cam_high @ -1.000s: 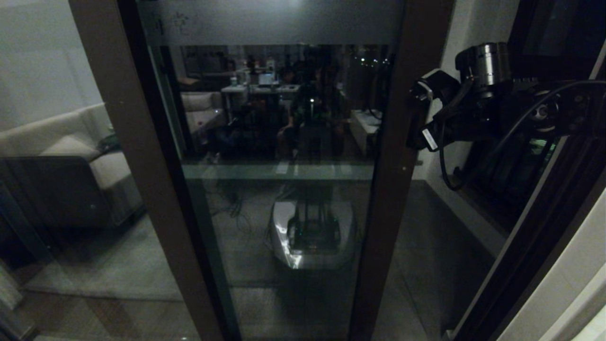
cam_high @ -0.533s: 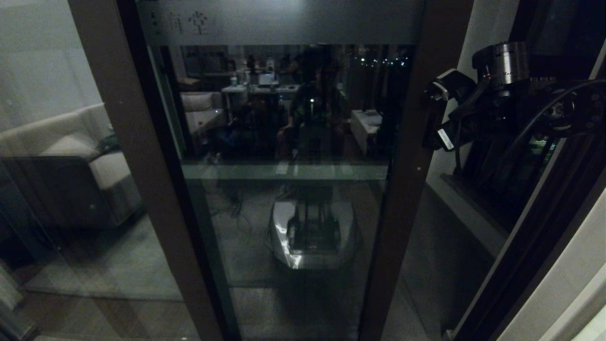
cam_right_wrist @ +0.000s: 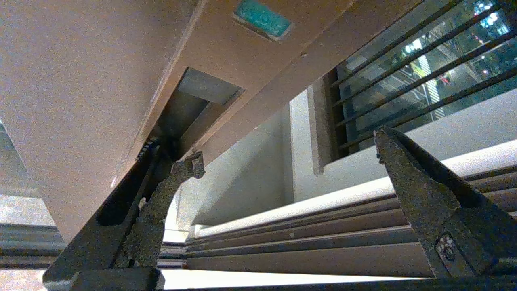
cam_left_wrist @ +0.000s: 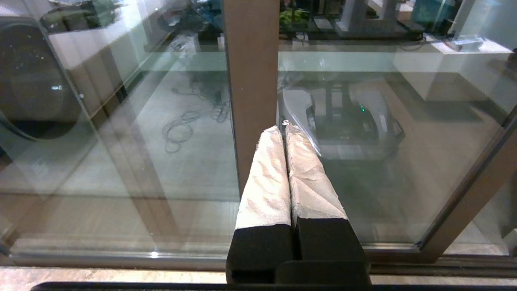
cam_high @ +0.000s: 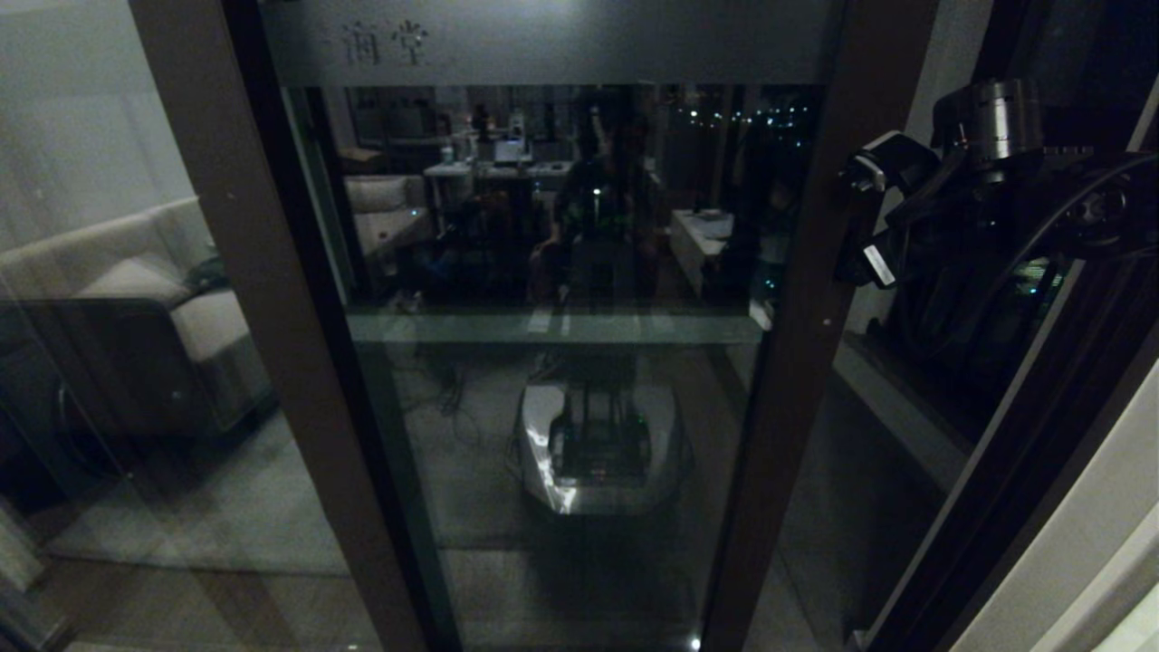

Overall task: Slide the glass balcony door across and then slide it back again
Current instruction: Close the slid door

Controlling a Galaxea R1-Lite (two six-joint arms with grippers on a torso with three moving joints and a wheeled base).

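Note:
The glass balcony door fills the head view, with a frosted band on top and a dark brown stile at its right edge. My right gripper is at that stile at mid height. In the right wrist view the right gripper is open; one finger sits inside the recessed handle slot of the stile, the other finger stands free. My left gripper is shut on nothing, its taped tips near a brown post low by the glass.
A fixed brown post stands left of the door. The barred side window and white wall are close to the right arm. Floor track rails run below. A sofa reflects in the glass; the robot base reflects in it.
The door stile and the frosted band's lettering have shifted to the right, and my right gripper has moved right along with the stile. The left post has stayed put.

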